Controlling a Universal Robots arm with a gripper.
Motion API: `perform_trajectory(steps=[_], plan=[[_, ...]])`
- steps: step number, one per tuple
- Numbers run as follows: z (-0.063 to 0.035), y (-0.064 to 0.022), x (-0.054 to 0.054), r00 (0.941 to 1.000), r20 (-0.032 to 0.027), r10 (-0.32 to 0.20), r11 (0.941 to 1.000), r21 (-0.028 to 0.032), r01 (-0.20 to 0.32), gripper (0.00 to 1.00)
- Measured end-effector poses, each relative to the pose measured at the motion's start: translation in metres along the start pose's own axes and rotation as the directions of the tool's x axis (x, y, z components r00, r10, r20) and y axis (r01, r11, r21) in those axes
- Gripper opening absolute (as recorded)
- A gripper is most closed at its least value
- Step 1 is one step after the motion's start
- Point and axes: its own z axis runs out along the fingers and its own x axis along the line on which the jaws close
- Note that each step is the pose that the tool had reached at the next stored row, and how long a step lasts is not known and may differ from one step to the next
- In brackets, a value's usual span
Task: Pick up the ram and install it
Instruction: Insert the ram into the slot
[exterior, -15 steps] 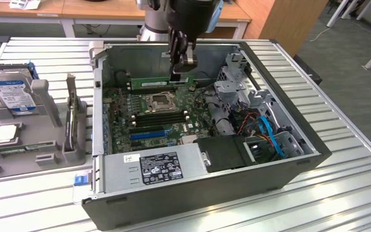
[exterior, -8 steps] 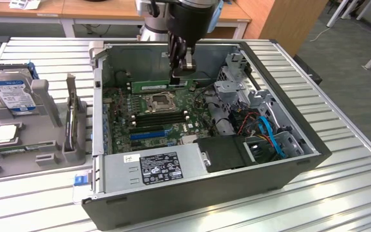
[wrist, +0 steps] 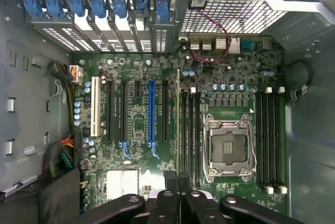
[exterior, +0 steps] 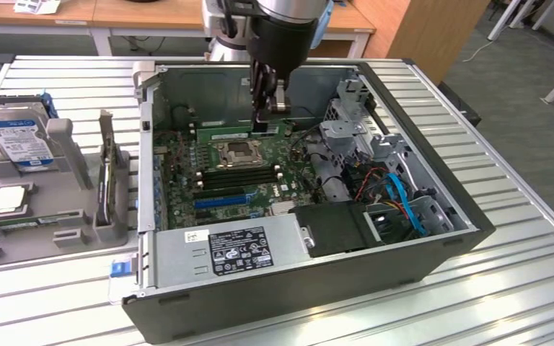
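Just beside the socket | tool clamped shut on the ram | stick held edge-on along the black slots | likely lined up that way for seating; seated or not, can't tell

Tally: one case, one motherboard, one socket, one long blue slot, one white slot, four black slots in a row past the socket, one power supply, one blue-labelled drive, one processor chip, one tray, two ram sticks, one gripper.
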Motion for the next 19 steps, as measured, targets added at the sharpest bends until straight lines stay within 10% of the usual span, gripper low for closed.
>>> perform_trajectory(steps=[19], plan=[[0.0239,-0.0015,0.001,1.0000,0.0002,0.003,1.0000,0.0003,-0.003,0.12]])
